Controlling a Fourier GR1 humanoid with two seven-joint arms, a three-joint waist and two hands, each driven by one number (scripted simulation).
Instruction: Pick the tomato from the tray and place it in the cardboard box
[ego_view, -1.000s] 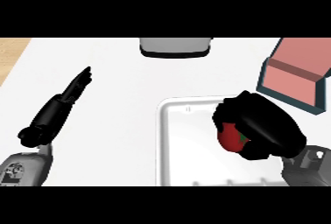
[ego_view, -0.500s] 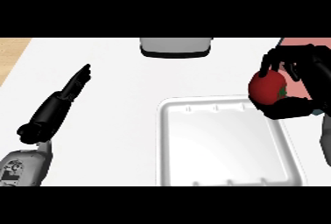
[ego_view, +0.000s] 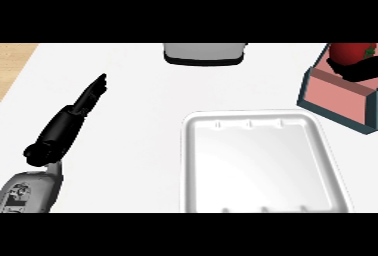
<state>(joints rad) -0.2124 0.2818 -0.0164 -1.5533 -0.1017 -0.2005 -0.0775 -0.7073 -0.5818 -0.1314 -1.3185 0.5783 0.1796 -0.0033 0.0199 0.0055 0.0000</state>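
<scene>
Where the counter (ego_view: 140, 90) meets its left edge, a strip of wood-toned floor shows, and just right of it the left hand (ego_view: 74, 117) lies on the white top, fingers straight and pressed together, pointing to the far side, holding nothing; its grey forearm (ego_view: 29, 192) comes in from the near left corner. It has not shifted since a second ago. Farther right, at the far edge, sits a grey container (ego_view: 204, 52) with a dark base. Near and right of centre is the white tray (ego_view: 199, 165), ribbed at its far and near walls, and nothing lies in it. At the far right stands the box (ego_view: 336, 97), pink-sided with a dark teal rim, tilted in the view. Over its far opening is the tomato (ego_view: 353, 52): round, glossy red, with a small green spot on its right side. A black finger of the right hand (ego_view: 358, 70) curls under it, so the hand seems to grip the fruit, though most of the hand is cut off by the frame edge. No writing or label can be read anywhere. Half a second ago the tomato hung above the tray's far right corner; a second ago it was down in the tray.
</scene>
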